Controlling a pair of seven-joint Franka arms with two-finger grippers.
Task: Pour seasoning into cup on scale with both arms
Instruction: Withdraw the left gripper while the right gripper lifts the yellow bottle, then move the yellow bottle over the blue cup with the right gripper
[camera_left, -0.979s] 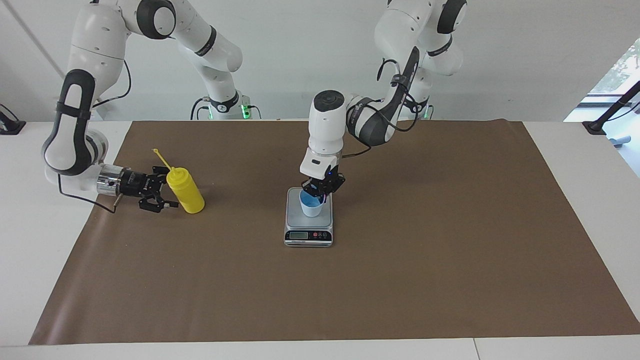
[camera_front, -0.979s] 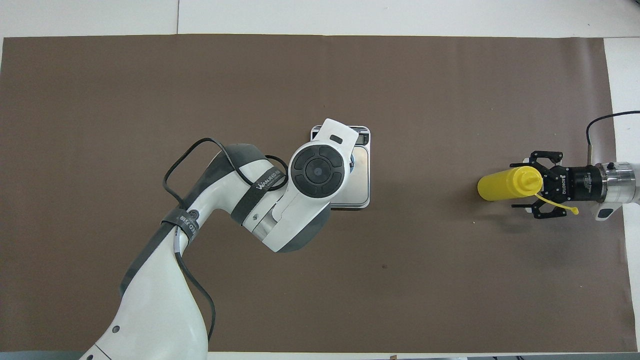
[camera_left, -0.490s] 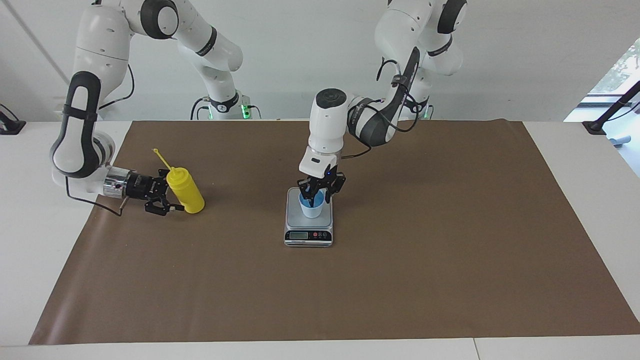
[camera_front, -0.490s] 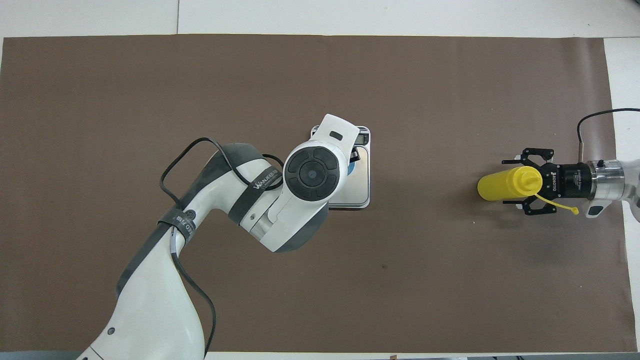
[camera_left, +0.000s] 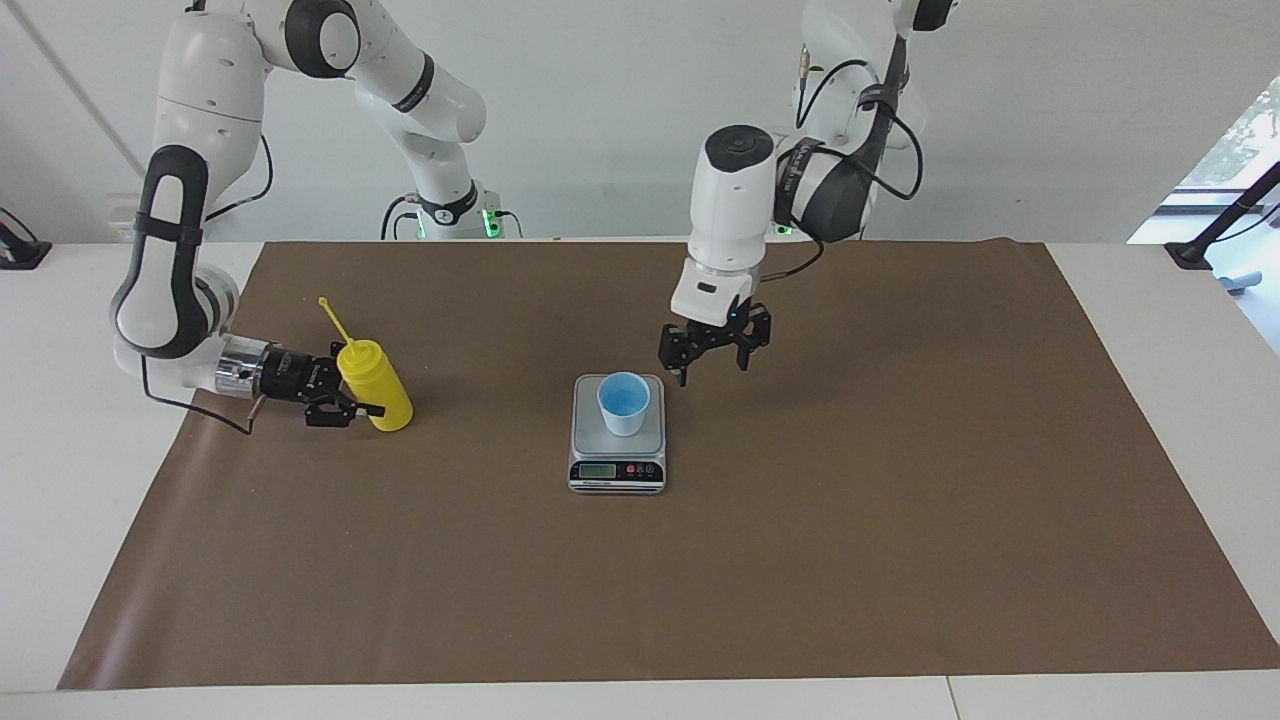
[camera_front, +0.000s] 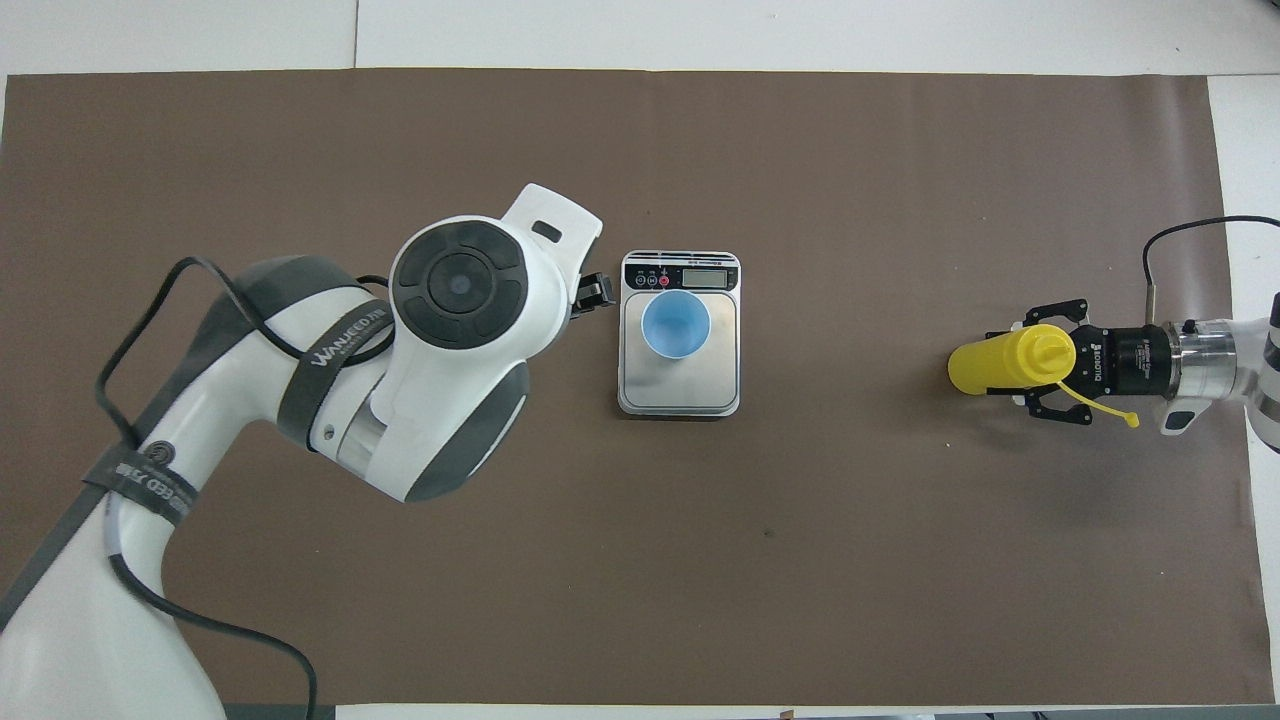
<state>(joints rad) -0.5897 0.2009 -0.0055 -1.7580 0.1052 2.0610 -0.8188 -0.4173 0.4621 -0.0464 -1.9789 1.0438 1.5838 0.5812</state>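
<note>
The light-blue cup stands free on the silver platform of the scale at the middle of the mat. My left gripper hangs open and empty above the mat, beside the scale toward the left arm's end; in the overhead view its wrist hides all but a bit of it. The yellow seasoning bottle stands on the mat toward the right arm's end, its cap dangling on its tether. My right gripper reaches in level and is still closing on the bottle's upper body.
A brown mat covers most of the white table. Small black fixtures sit at both ends of the table. The scale's display and buttons face away from the robots.
My left gripper opened, let go of the cup, rose and drew away toward the left arm's end. My right gripper moved in and began closing around the bottle, nudging it slightly.
</note>
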